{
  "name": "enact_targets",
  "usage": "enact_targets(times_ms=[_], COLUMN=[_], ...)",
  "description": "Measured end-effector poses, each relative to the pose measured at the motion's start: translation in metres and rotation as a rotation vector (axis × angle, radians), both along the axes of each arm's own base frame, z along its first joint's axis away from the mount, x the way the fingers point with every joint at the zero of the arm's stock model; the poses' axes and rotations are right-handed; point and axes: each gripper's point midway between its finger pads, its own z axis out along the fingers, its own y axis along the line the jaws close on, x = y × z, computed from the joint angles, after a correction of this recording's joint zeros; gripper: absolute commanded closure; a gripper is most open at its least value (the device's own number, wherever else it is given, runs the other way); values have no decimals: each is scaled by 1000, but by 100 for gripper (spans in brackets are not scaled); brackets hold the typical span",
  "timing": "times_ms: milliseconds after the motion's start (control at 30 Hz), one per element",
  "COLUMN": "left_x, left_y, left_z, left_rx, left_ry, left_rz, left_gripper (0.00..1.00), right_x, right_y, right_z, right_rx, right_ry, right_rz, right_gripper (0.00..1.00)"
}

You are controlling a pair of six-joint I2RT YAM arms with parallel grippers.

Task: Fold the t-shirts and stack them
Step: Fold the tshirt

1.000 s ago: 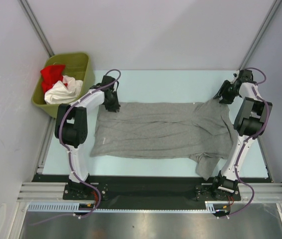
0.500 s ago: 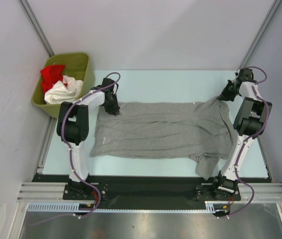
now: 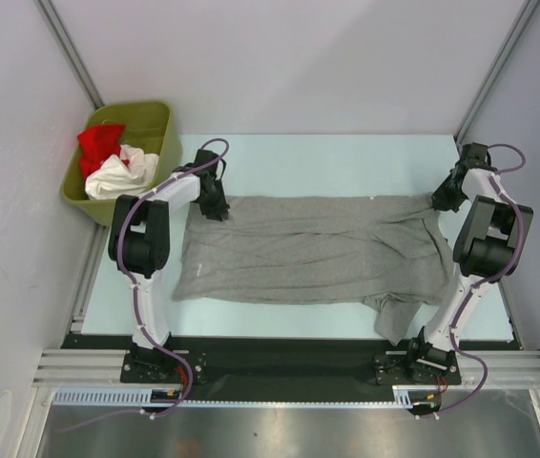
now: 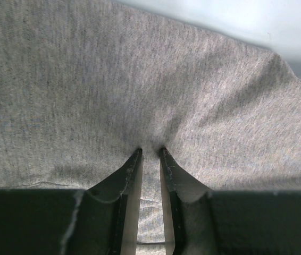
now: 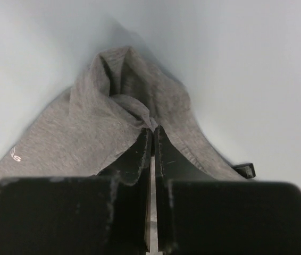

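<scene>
Right pincer (image 5: 151, 129) is clamping a bunched corner of the grey t-shirt (image 3: 308, 250), left pincer (image 4: 150, 151) a thin fold at its other end, as it is lying across the table (image 3: 327, 157). Stretching harder, I am risking either pinch slipping.

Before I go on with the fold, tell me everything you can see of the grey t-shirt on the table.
The heather-grey cotton t-shirt lies spread sideways across the pale blue table, soft, creased and mostly flat, its near right part bunched. The left gripper pinches its far left corner; the right gripper is shut on its far right corner, raising a small peak. A small white print shows near that corner.
</scene>
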Motion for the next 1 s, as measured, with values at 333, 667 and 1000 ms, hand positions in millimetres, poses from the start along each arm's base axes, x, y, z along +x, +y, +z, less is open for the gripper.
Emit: enact_targets(times_ms=[333,667,1000], left_x=[0,-12,-86], left_y=[1,8,-11], left_z=[0,11,72], left_rx=[5,43,-27], left_ry=[0,0,-83], left_rz=[1,-7,-128], left_gripper=[74,64,65], right_x=[-15,-14,-86], right_y=[-17,-42,44], right_z=[-20,10,49], right_rx=[-19,-124,-183], right_ry=[40,111,176], right_rz=[-54,-97,55], right_gripper=[98,29,35])
